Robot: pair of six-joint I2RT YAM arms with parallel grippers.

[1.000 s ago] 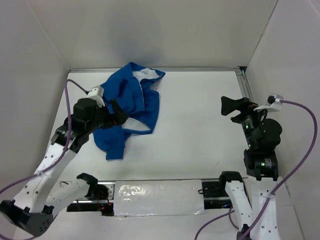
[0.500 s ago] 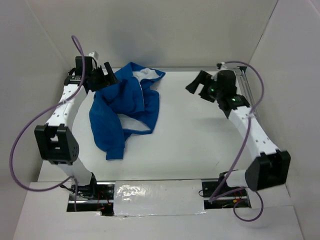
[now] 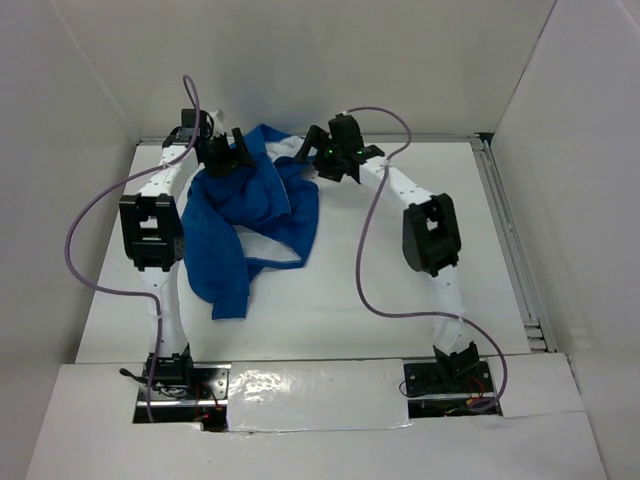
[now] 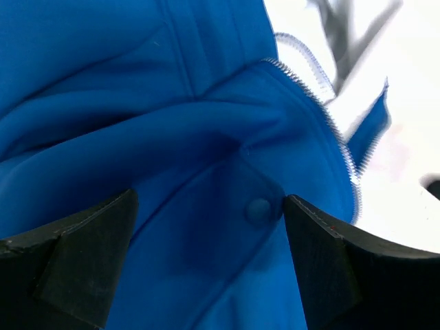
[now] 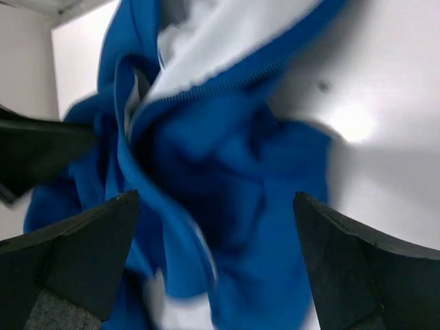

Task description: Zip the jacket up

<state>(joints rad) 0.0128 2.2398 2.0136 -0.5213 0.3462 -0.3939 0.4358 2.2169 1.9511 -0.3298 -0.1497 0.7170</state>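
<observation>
1. Top external view: the jacket (image 3: 250, 225) lies crumpled and unzipped on the far-left tabletop (image 3: 398, 263). It is blue, with white lining showing at the collar, and its top edge is near the back wall.
2. Left wrist view: pale zipper (image 4: 323, 113) teeth run along one front edge, near a round snap (image 4: 258, 208).
3. The left pincer (image 3: 230, 152) and right pincer (image 3: 314, 155) are both released and spread wide over the collar end.
4. Bare tabletop stretches from the jacket's right side to the right wall.

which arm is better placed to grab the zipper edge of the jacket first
Right, probably. The open right gripper hangs over the jacket with the zipper straight ahead between its fingers. The open left gripper sits over plain blue fabric, with the zipper off to one side.
</observation>
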